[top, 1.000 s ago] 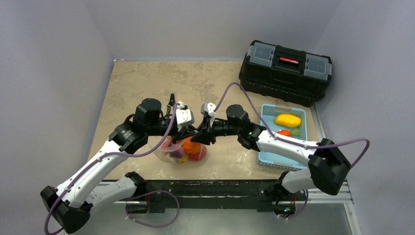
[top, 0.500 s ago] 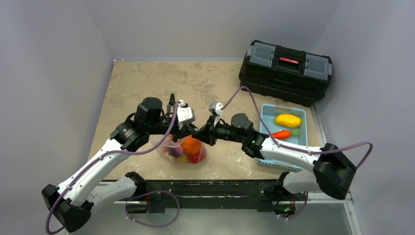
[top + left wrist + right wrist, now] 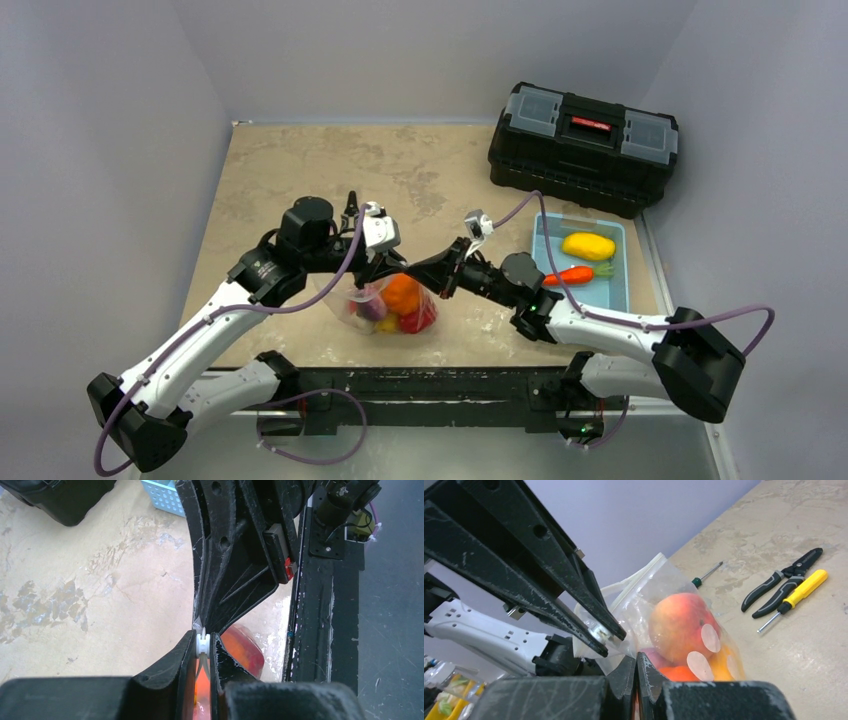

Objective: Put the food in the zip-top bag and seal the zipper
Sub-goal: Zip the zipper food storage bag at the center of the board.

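Observation:
The clear zip-top bag (image 3: 385,310) hangs between my two grippers near the table's front edge. It holds several foods: a peach (image 3: 679,622), orange, red, purple and yellow pieces. My left gripper (image 3: 388,268) is shut on the white zipper slider (image 3: 202,644) at the bag's mouth. My right gripper (image 3: 438,283) is shut on the bag's edge right beside it, fingertip to fingertip with the left. The zipper strip (image 3: 640,576) runs up along the mouth. A yellow food (image 3: 588,245) and a carrot (image 3: 574,274) lie in the blue tray (image 3: 610,295).
A black toolbox (image 3: 583,135) stands at the back right. Black pliers (image 3: 781,582), a yellow-handled screwdriver (image 3: 796,596) and a small green-collared screwdriver (image 3: 705,575) lie on the table behind the bag. The black frame rail (image 3: 325,605) runs along the table's front edge.
My right gripper has risen a little and closed on the bag edge. The bag has shifted slightly to the right. My left gripper has hardly moved.

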Motion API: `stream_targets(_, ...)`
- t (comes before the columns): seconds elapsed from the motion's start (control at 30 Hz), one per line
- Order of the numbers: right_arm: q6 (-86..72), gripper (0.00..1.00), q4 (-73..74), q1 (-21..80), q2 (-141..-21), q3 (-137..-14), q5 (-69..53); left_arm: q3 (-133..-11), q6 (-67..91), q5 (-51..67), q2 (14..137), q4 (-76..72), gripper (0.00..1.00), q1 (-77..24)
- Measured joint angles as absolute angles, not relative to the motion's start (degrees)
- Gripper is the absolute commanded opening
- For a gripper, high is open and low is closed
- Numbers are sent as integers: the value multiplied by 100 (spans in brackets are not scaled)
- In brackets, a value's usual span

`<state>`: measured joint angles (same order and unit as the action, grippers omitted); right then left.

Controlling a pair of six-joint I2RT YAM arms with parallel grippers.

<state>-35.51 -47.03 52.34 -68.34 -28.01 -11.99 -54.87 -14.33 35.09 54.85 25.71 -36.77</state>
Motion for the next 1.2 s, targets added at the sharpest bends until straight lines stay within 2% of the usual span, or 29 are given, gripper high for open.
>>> stream_targets(0.07, -3463, 0, -4733, 5223, -6735, -2722, -1295, -5487, -1400, 3559, 5483, 2571, 0, -3677)
stream_targets(0.1, -3345, 6, -4727, 5214, -6702, -2707, -1393, -5487, -1385, 3588, 5478, 2569, 0, -3677)
stream_targets(0.17, -3030, 38, -4652, 5201, -6665, -2709, -1673, -5487, -1304, 3658, 5465, 2571, 0, -3677)
stream_targets(0.2, -2904, 50, -4556, 5199, -6648, -2724, -1798, -5487, -1291, 3691, 5463, 2571, 0, -3677)
stream_targets(0.23, -2735, 57, -4366, 5194, -6630, -2770, -1935, -5487, -1264, 3723, 5461, 2571, 0, -3677)
stream_targets(0.27, -2565, 59, -4171, 5194, -6630, -2840, -2062, -5487, -1240, 3771, 5459, 2571, 0, -3677)
stream_targets(0.33, -2217, 55, -3745, 5183, -6648, -3063, -2248, -5487, -1168, 3857, 5459, 2569, 0, -3677)
stream_targets(0.4, -1951, 32, -3439, 5179, -6685, -3306, -2366, -5487, -1122, 3953, 5459, 2567, 3, -3677)
stream_targets(0.5, -1627, 3, -3124, 5188, -6757, -3645, -2578, -5496, -1109, 4010, 5465, 2526, 4, -3662)
stream_targets(0.53, -1553, 0, -3076, 5199, -6757, -3693, -2668, -5500, -1092, 4018, 5474, 2508, 5, -3640)
stream_targets(0.6, -1466, 0, -3020, 5210, -6757, -3736, -2764, -5511, -1096, 4003, 5489, 2491, 11, -3629)
stream_targets(0.73, -1406, 0, -2998, 5207, -6755, -3734, -2836, -5516, -1125, 3957, 5489, 2510, 47, -3625)
stream_targets(0.83, -1402, 0, -3024, 5218, -6661, -3629, -2864, -5518, -1153, 3726, 5487, 2488, 63, -3603)
stream_targets(0.93, -1402, 0, -3068, 5205, -6405, -3374, -2714, -5518, -1155, 3708, 5457, 2554, 68, -3618)
stream_targets(1.07, -1391, 0, -3072, 5170, -6108, -3151, -2510, -5518, -1157, 3841, 5454, 2705, 69, -3645)
stream_targets(1.13, -1382, 0, -3079, 5170, -6071, -3146, -2491, -5520, -1160, 3964, 5498, 2801, 69, -3645)
stream_targets(1.2, -1382, 0, -3076, 5170, -6073, -3146, -2491, -5533, -1179, 4073, 5572, 2915, 64, -3645)
